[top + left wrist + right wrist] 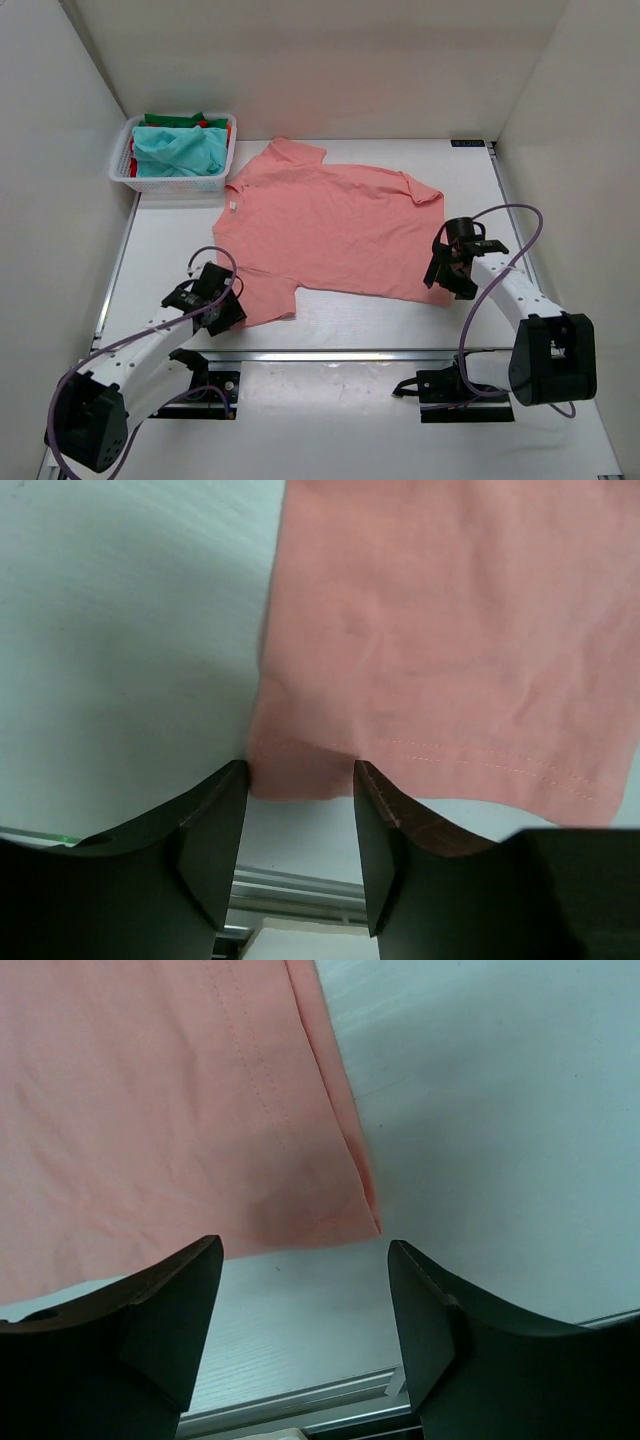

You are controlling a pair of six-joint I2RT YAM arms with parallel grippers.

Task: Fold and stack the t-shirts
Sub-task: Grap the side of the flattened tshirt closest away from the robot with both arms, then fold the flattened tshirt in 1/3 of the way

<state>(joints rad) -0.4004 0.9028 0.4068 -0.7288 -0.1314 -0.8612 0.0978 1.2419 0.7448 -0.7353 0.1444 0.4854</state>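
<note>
The salmon-pink t-shirt (330, 225) lies spread flat on the white table. My left gripper (222, 300) is open at the shirt's near-left sleeve corner. In the left wrist view the pink cloth (450, 630) has its corner just between the open fingertips of that gripper (300, 770). My right gripper (447, 270) is open at the shirt's near-right hem corner. In the right wrist view the hem corner of the shirt (150, 1100) lies just ahead of that gripper's wide-open tips (305, 1245). A teal shirt (180, 150), a green one (170, 119) and a red one (212, 125) lie bunched in the basket.
The white lattice basket (170, 183) stands at the far left corner of the table. White walls close in the left, back and right sides. A metal rail (330, 353) runs along the near edge, in front of the arm bases.
</note>
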